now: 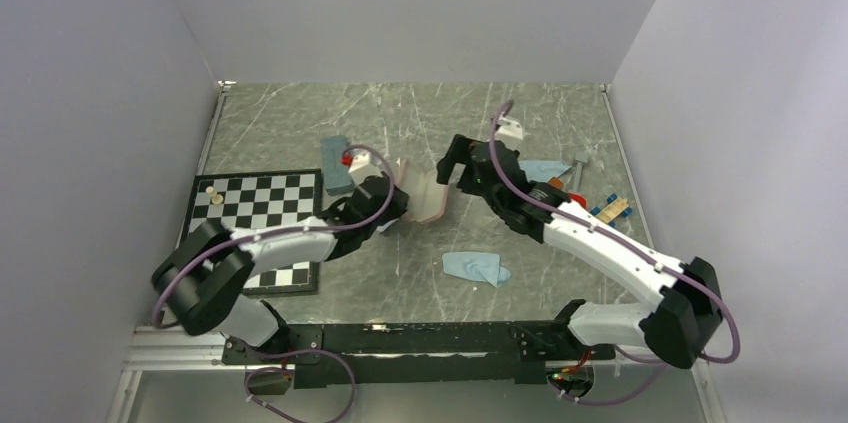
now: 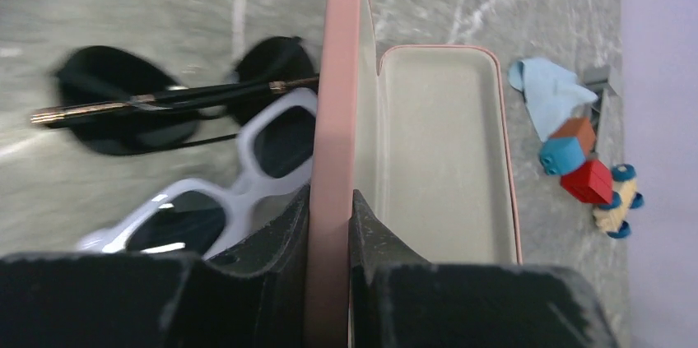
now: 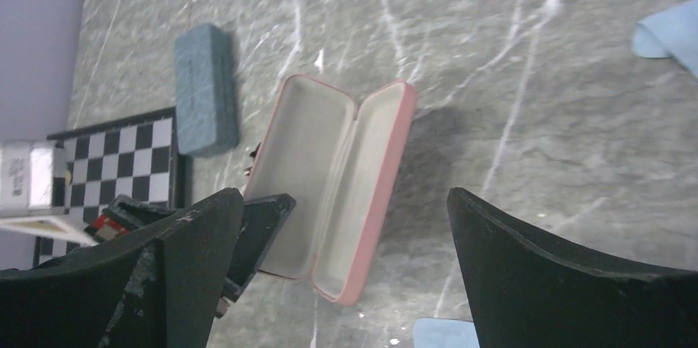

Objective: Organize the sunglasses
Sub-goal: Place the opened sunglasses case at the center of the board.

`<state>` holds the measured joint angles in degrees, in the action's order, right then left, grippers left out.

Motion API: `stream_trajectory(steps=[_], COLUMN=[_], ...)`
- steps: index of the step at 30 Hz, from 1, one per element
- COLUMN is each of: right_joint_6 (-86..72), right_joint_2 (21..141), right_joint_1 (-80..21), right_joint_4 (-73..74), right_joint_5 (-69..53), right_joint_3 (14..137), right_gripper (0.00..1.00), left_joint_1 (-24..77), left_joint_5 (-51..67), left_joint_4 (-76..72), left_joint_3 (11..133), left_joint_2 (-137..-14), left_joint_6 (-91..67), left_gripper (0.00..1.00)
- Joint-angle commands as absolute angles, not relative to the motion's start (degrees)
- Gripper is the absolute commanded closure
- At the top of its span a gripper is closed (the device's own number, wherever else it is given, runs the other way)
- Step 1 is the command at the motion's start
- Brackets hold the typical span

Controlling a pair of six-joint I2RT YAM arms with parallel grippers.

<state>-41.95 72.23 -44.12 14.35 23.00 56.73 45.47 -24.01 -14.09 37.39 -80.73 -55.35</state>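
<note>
The black thin-framed sunglasses (image 2: 165, 101) and the white chunky sunglasses (image 2: 239, 175) lie on the table side by side, just left of the open pink case (image 2: 428, 150). My left gripper (image 2: 331, 196) is shut on the upright half of that case. In the top view the case (image 1: 428, 193) stands open between both grippers, with my left gripper (image 1: 395, 201) at its left side. My right gripper (image 1: 455, 165) is open and empty, hovering above the case (image 3: 329, 183), its fingers spread wide (image 3: 346, 192). The sunglasses are mostly hidden in the top and right wrist views.
A closed slate-blue case (image 1: 337, 163) lies behind the left gripper, next to a chessboard (image 1: 260, 203). One light blue cloth (image 1: 475, 268) lies near the front, another (image 1: 545, 171) at the right beside coloured blocks (image 2: 576, 167).
</note>
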Motion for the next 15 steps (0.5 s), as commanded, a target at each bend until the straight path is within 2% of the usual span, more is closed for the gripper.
stream_trajectory(steps=[1, 15], right_joint_6=[-44.15, -44.38], right_joint_2=[65.74, 54.27], right_joint_1=[-41.45, -35.07], right_joint_4=[16.39, 22.17], right_joint_5=[26.68, 27.86], right_joint_3=[52.26, 46.05], right_gripper=[0.0, 0.0], left_joint_1=[47.55, 56.22], left_joint_5=[-15.06, -16.56], left_joint_4=[-22.93, -6.85], left_joint_3=[46.85, 69.26], left_joint_2=[-88.96, -111.44], left_joint_6=[-56.77, -64.6], left_gripper=[1.0, 0.99])
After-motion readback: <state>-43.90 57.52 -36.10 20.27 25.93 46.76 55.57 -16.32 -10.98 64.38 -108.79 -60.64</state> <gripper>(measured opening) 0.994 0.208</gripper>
